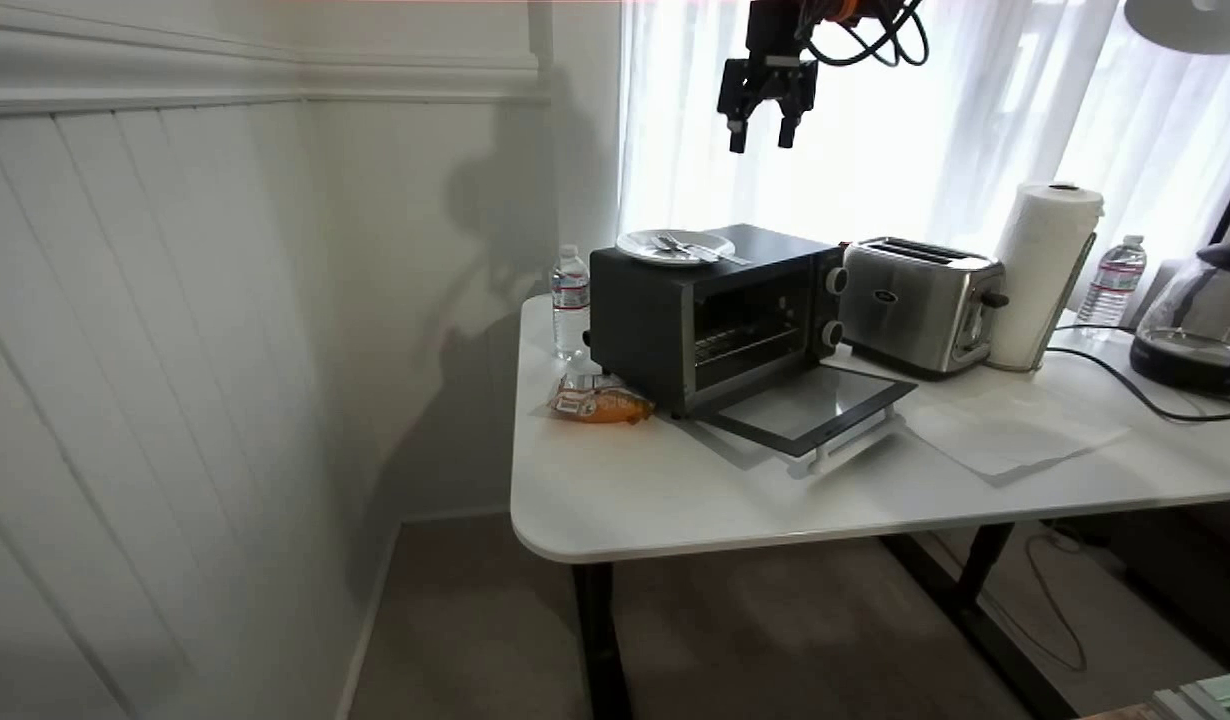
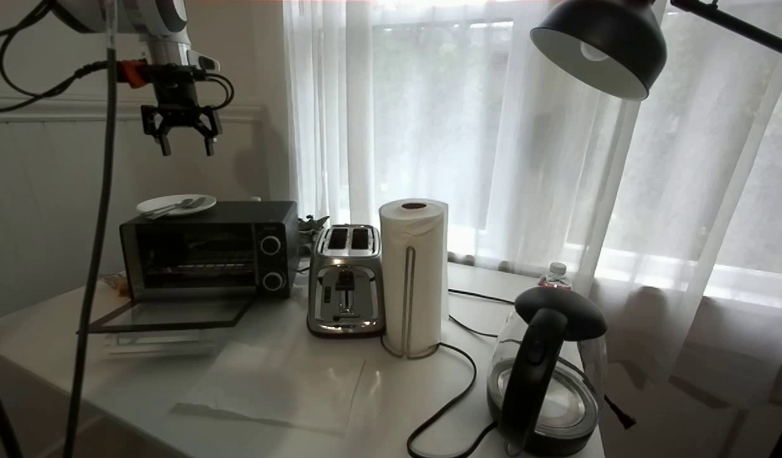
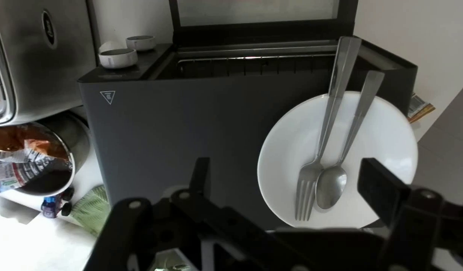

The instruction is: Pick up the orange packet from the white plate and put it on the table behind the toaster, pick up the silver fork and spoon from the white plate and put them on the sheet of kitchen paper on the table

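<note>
A white plate [image 1: 633, 246] lies on top of the black toaster oven. A silver fork [image 3: 331, 113] and silver spoon [image 3: 331, 187] lie on the plate side by side, handles past its rim. An orange packet [image 1: 600, 402] lies on the table beside the oven; only its edge [image 3: 422, 111] shows in the wrist view. The silver toaster [image 1: 905, 310] stands next to the oven. The kitchen paper sheet [image 2: 276, 388] lies flat in front of the toaster. My gripper [image 1: 762, 140] is open and empty, well above the plate; it also shows in the other views [image 2: 187, 149] [image 3: 286, 177].
The toaster oven [image 1: 635, 340] has its glass door [image 1: 805, 410] down. A paper towel roll [image 2: 416, 273], a kettle [image 2: 550, 381] with its cord and a lamp [image 2: 607, 51] stand around. A water bottle [image 1: 570, 300] stands behind the oven. A metal container [image 3: 79, 139] holds other packets.
</note>
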Controlling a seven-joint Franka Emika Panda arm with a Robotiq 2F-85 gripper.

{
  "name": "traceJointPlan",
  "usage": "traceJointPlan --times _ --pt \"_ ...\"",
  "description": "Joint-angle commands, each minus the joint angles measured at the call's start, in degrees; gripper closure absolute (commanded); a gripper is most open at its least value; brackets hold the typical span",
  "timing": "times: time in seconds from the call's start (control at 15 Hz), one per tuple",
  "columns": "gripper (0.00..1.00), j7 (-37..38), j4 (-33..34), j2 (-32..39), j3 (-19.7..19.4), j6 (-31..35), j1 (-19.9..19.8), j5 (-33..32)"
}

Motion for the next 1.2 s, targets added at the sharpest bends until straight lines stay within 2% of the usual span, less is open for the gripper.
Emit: traceJointPlan --times 0.0,0.27,0.87,0.93,1.13 --pt "0.00 0.1 -3.1 -1.7 1.6 0.7 0.8 1.0" --pt "0.00 1.8 -6.1 -2.7 3.2 1.9 1.7 0.8" --pt "0.00 8.2 -14.0 -2.0 1.8 14.4 2.8 -3.6" --pt "0.00 7.6 -14.4 -2.3 -2.9 15.5 6.5 -2.0" --pt "0.00 9.3 -15.4 -1.4 -5.9 17.8 9.1 -3.1"
